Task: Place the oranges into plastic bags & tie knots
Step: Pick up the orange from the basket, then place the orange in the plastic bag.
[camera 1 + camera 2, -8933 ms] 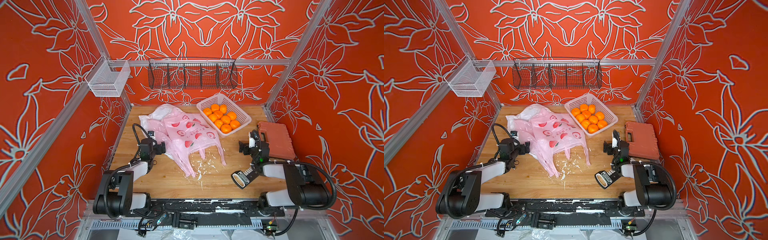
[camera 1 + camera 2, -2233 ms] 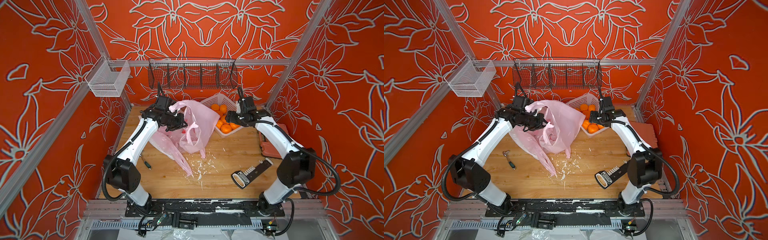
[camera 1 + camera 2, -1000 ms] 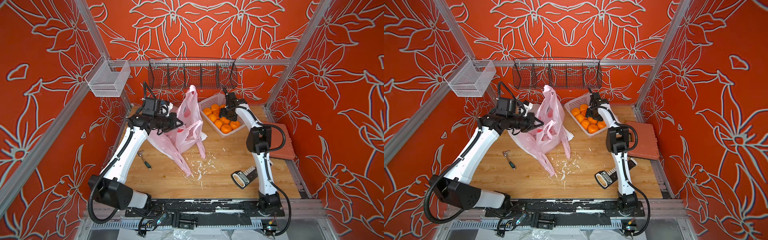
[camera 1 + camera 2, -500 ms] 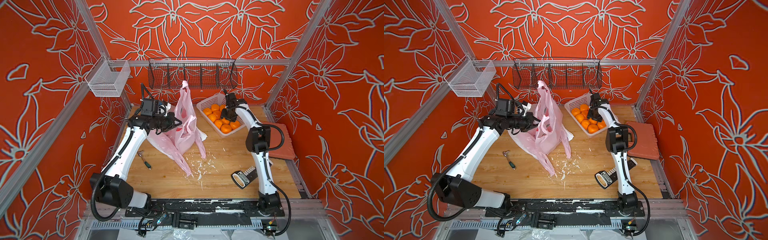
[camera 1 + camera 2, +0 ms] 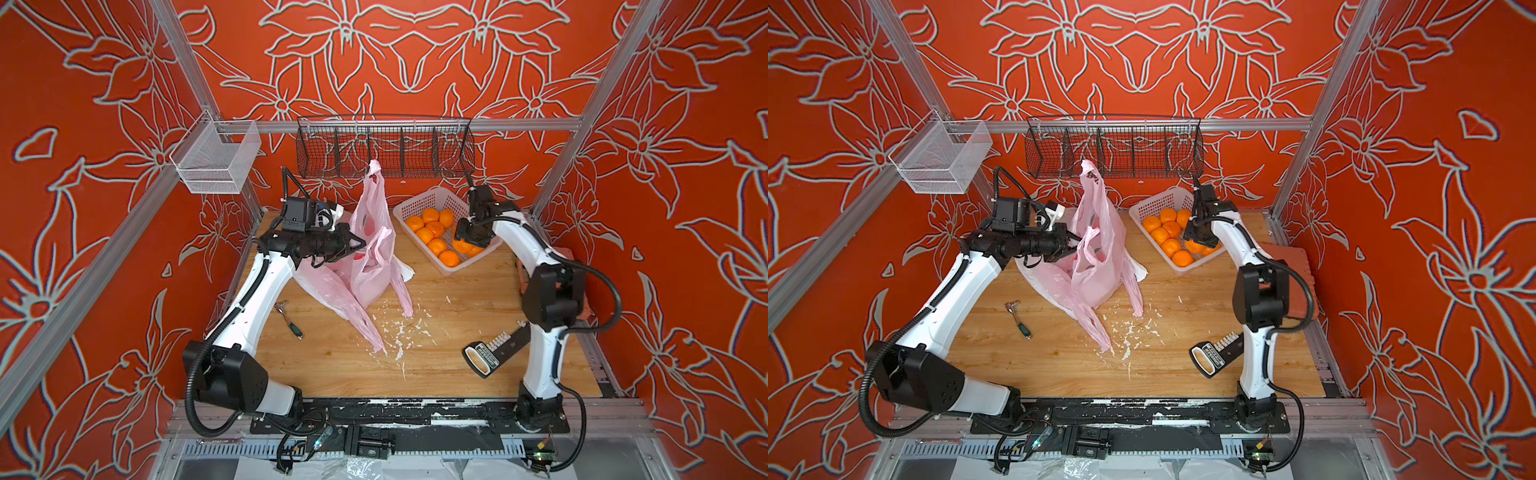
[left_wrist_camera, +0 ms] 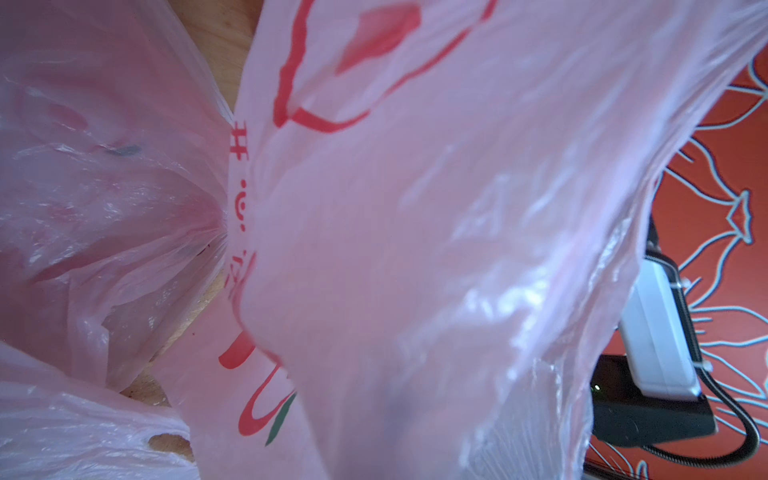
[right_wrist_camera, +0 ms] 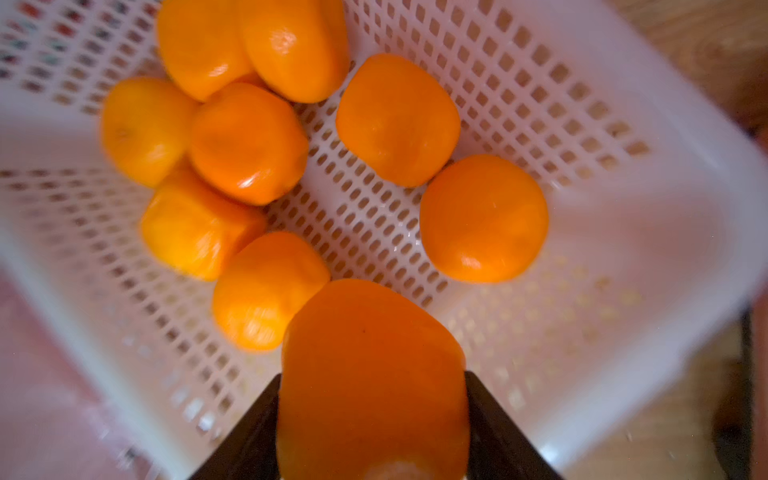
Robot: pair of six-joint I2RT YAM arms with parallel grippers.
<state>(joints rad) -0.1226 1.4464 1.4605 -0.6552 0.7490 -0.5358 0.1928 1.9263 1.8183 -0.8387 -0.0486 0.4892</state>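
Where a second before the right tool point(image 7: 371, 376) had hung wider over the basket point(image 5: 419, 199), it had now closed in on one orange point(image 7: 370, 353). The right wrist view showed its two dark fingers point(image 7: 249, 432) pinching the fruit on both sides. The orange was still over the basket, just above eight loose oranges point(image 7: 249, 141) lying on the perforated floor.

The left tool point(image 5: 357, 245) was pressed together on the upper edge of a pink bag point(image 5: 370, 266). Seconds earlier that bag had lain flat in a heap. Now it hung raised at the back of the worktop point(image 5: 436, 332), one handle standing straight up, its lower part draped over a second bag point(image 5: 328, 291). Over the last second it had barely shifted.

This looked like the first pick of the task: no fruit could be seen inside any bag, and no knot had been tied. The held orange probably had to travel across to the raised bag next. Whether the bag's mouth gaped wide enough could not be told, since pink film filled the left wrist view.
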